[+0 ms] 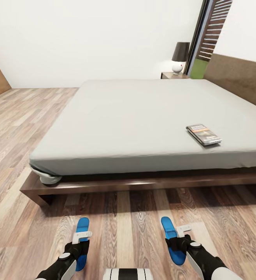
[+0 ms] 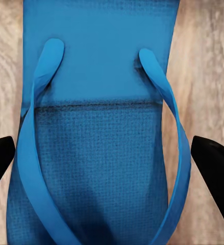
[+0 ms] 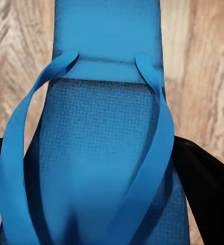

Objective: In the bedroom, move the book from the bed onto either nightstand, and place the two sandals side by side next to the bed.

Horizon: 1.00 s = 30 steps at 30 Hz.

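Nearest us, both grippers hover over the floor [image 1: 124,221]. Left gripper [image 1: 79,249]: fingers [image 2: 214,171] apart, straddling the left sandal [image 2: 99,153]. Right gripper [image 1: 177,245]: fingers [image 3: 206,186] hugging the right sandal [image 3: 104,163]; we cannot tell whether clamped. Beyond, the book [image 1: 204,134] lies on the bed [image 1: 135,116]; farthest, the nightstand [image 1: 170,75] carries a lamp [image 1: 180,56].

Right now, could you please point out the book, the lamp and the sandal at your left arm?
book [image 1: 204,134], head view, middle of its cover.
lamp [image 1: 181,52], head view, dark shade.
left sandal [image 1: 82,225], head view, front of the sole.
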Motion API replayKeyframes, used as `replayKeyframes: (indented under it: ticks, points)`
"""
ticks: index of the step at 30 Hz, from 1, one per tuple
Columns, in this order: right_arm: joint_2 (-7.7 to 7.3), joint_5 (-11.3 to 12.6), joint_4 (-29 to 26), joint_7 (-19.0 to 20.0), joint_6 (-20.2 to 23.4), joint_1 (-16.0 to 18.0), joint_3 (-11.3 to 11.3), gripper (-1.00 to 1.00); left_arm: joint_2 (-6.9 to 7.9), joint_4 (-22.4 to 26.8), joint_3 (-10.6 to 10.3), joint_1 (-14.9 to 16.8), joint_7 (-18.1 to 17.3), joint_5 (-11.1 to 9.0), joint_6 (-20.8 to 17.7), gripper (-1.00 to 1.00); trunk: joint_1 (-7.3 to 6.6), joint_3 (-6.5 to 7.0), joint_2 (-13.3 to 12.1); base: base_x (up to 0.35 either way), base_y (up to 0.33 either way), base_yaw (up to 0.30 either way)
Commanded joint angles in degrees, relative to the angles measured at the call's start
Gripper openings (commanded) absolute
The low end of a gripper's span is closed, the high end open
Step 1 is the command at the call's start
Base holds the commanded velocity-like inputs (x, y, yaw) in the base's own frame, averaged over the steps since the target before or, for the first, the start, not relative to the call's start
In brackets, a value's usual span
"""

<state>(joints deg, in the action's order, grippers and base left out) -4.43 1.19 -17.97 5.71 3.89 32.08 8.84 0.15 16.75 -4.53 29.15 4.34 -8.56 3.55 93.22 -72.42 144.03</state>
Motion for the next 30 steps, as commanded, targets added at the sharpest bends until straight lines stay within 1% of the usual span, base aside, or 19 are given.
replayKeyframes:
  ticks: [1,10,21,30]
  points:
    - [-0.03,0.12,-0.14,0.07,0.34,0.00,0.21,-1.00,0.02,-0.05,-0.50,0.03,0.32,-0.58,0.22,-1.00,0.00,-0.04,0.01,0.170,0.181,0.000]
    - [0.03,0.12,-0.14,0.08,0.33,0.00,0.21,-1.00,0.02,-0.05,-0.55,0.03,0.32,-0.58,0.27,-1.00,0.00,-0.04,0.01,0.169,0.143,0.000]
    - [0.04,0.12,-0.21,0.09,0.33,0.00,0.21,-1.00,0.02,-0.05,-0.51,0.03,0.30,-0.58,0.31,-1.00,0.00,-0.04,0.01,0.045,0.063,0.000]
    - [0.04,0.12,-0.23,0.09,0.33,0.00,0.21,-1.00,0.02,-0.05,-0.51,0.03,0.26,-0.58,0.31,-1.00,0.00,-0.04,0.01,0.004,0.114,0.000]
